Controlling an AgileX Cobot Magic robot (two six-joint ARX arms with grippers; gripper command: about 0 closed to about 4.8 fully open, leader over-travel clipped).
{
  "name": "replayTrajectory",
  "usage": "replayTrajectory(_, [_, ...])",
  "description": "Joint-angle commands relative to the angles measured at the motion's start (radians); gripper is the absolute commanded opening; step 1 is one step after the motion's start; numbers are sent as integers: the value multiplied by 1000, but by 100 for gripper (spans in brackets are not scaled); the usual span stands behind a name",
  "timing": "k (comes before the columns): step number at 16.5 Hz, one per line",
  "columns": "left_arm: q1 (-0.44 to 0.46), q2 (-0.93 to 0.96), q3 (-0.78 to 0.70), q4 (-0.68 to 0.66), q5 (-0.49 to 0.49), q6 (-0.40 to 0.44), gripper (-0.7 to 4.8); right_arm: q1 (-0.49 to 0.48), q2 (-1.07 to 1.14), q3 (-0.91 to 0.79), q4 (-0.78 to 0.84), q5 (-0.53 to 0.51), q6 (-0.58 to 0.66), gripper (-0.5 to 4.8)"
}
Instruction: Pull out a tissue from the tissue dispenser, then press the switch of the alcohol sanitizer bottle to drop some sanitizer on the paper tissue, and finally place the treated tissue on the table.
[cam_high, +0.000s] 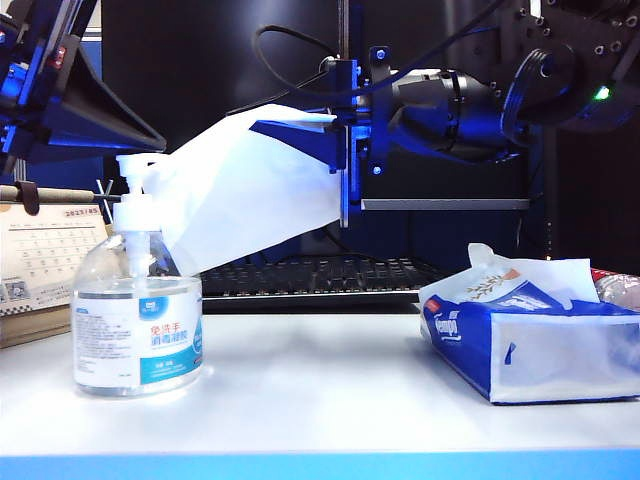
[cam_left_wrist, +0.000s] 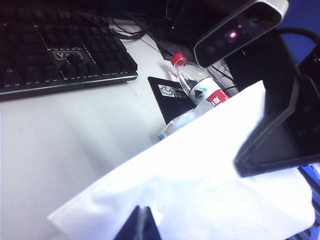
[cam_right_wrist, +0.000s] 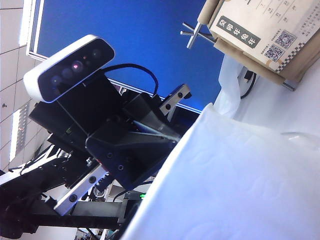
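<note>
The alcohol sanitizer bottle (cam_high: 135, 310) stands at the table's (cam_high: 320, 400) left, its white pump switch (cam_high: 135, 170) on top. My left gripper (cam_high: 150, 137) hangs just above the switch, shut and holding nothing; its closed fingertips (cam_left_wrist: 142, 220) show over the tissue in the left wrist view. My right gripper (cam_high: 340, 140) is shut on one edge of the white tissue (cam_high: 250, 195), which stretches left and down to beneath the pump's nozzle. The tissue (cam_right_wrist: 240, 185) hides the right jaws in the right wrist view. The tissue dispenser (cam_high: 530, 340) lies at the right.
A black keyboard (cam_high: 310, 275) lies behind the middle of the table. A desk calendar (cam_high: 40, 260) stands behind the bottle. A red-capped water bottle (cam_left_wrist: 200, 87) lies beyond the tissue pack. The table's blue front edge (cam_high: 320, 465) runs along the near side.
</note>
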Motion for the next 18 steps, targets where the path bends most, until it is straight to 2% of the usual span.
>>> replayTrajectory(1, [-1, 16, -44, -137, -64, 8, -6, 1, -4, 3, 24, 0, 16, -5])
replayTrajectory(5, [-1, 16, -63, -132, -65, 8, -6, 11, -4, 3, 28, -1, 25, -5])
replayTrajectory(10, [-1, 16, -63, -132, -86, 11, -6, 22, -4, 2, 208, -1, 177, -5])
replayTrajectory(18, [0, 15, -60, -131, -78, 11, -3, 19, -4, 1, 219, -31, 180, -5])
